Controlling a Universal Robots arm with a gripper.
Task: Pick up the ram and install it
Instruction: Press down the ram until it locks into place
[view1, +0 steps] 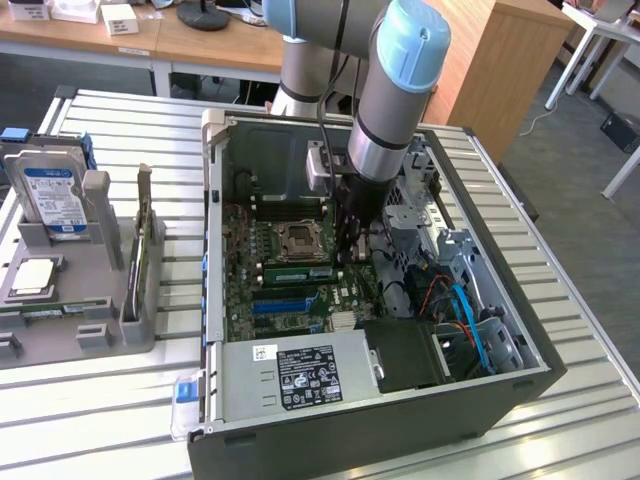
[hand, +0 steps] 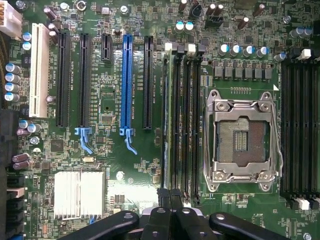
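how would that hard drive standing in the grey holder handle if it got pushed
The hard drive looks like a solid metal block, so probably stiff and heavy for its size. It stands upright in the grey holder, whose posts likely stop tipping.

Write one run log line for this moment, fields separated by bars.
fingers: shut | position: over memory slots beside CPU socket | ram: seated in slot | site: open computer case

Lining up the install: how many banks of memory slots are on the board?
2. One bank lies between the processor socket and the expansion slots; the other lies on the socket's far side.
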